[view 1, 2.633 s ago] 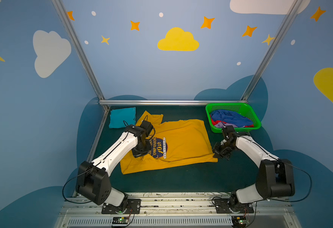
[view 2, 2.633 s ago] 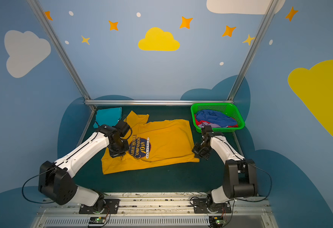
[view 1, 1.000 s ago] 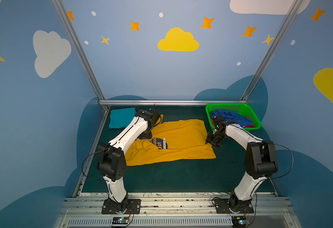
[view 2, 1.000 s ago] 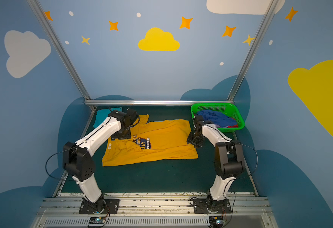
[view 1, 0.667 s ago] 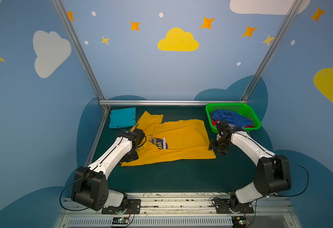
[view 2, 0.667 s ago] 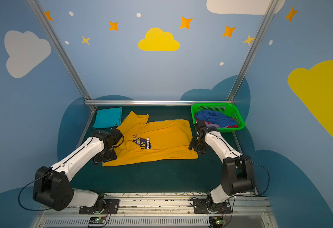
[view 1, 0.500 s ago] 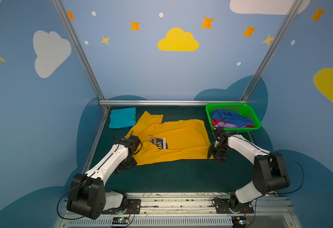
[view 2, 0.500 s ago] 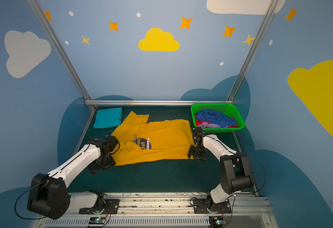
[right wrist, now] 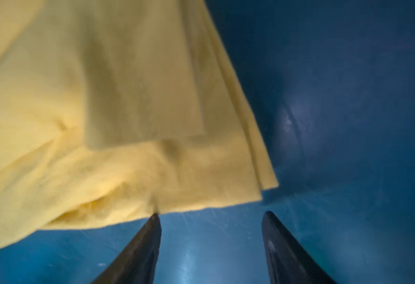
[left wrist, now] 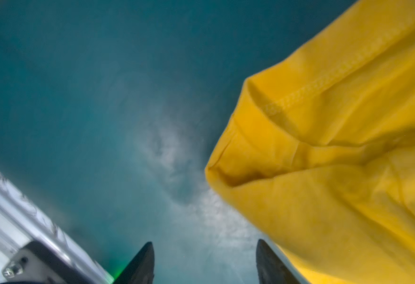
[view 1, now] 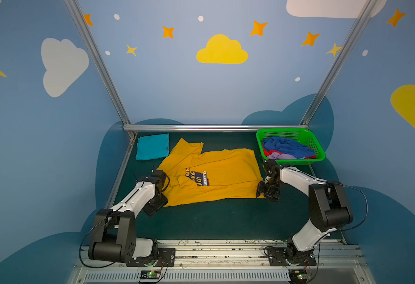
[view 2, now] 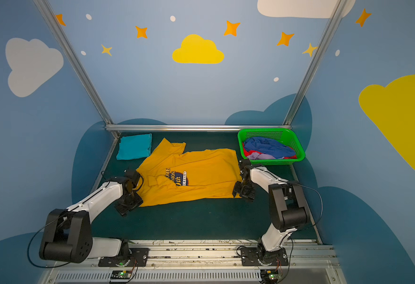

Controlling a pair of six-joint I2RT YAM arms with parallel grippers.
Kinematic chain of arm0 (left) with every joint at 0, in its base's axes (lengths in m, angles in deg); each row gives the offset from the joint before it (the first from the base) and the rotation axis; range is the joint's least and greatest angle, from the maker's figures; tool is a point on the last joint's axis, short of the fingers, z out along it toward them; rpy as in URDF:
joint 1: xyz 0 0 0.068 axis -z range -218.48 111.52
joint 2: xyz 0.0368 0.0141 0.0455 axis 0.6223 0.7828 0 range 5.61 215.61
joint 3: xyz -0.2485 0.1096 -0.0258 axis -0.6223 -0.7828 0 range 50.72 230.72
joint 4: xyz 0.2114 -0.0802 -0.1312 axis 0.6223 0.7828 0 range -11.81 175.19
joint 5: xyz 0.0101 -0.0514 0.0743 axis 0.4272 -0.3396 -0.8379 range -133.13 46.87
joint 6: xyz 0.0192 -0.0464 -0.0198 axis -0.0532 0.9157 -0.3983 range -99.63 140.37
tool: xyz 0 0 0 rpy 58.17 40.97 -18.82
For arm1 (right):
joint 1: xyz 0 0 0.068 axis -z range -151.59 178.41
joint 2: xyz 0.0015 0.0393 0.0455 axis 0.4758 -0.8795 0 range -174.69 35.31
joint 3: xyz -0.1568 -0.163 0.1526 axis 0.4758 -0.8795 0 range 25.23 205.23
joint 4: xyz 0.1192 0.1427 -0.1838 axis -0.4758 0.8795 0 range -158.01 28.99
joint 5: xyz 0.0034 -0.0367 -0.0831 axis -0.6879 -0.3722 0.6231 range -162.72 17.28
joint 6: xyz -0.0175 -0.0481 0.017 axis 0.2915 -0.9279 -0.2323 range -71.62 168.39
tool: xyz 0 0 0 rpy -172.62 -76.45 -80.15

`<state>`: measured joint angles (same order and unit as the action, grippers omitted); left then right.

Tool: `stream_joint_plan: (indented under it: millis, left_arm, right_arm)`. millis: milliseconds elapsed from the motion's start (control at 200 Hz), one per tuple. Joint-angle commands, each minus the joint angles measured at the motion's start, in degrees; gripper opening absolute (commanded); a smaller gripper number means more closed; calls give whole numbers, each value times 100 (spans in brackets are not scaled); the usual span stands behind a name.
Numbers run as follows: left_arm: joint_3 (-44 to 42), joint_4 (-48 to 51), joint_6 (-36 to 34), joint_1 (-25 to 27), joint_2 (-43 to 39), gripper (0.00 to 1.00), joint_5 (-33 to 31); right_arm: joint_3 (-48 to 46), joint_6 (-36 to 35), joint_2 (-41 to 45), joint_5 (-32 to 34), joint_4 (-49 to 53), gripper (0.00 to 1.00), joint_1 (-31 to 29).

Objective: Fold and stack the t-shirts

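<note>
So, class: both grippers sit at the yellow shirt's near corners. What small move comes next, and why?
Probably nudge each gripper onto its corner and close. In the wrist views the left gripper and right gripper stand open over bare mat, the yellow shirt lying beside the fingers, not between them, so nothing is gripped yet.

You have a dark green surface [view 1: 214,221] carrying three things. A mustard-yellow t-shirt [view 1: 228,169] lies spread across its middle, navy print facing up. A folded teal t-shirt [view 1: 152,146] sits in the far left corner, just beside one yellow sleeve. A green basket [view 1: 287,132] stands in the far right corner.
</note>
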<state>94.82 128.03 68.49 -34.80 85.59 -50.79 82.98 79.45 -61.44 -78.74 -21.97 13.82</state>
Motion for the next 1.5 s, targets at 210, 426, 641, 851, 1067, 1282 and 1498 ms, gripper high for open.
stream_joint_plan:
  millis: [210, 426, 641, 851, 1067, 1282, 1498]
  left_arm:
    - [69, -725, -266, -676, 592, 22, 220]
    - [455, -564, -346, -860, 813, 4, -77]
    - [460, -487, -422, -905, 636, 4, -221]
    - [209, -439, -390, -825, 291, 52, 108]
    - [-521, -895, -290, -586, -533, 75, 575]
    - [-663, -1182, -110, -457, -12, 65, 698]
    - [-548, -1249, -12, -474, 439, 18, 410]
  right_arm:
    - [51, -19, -134, 75, -197, 0, 238]
    - [-31, -127, 206, 439, 72, 0, 419]
    - [-362, 31, 700, 594, 355, 0, 530]
    - [-610, 193, 851, 129, 378, 0, 565]
    - [-411, 154, 800, 90, 414, 0, 545]
    - [-366, 119, 763, 74, 407, 0, 532]
    - [-362, 101, 741, 24, 384, 0, 545]
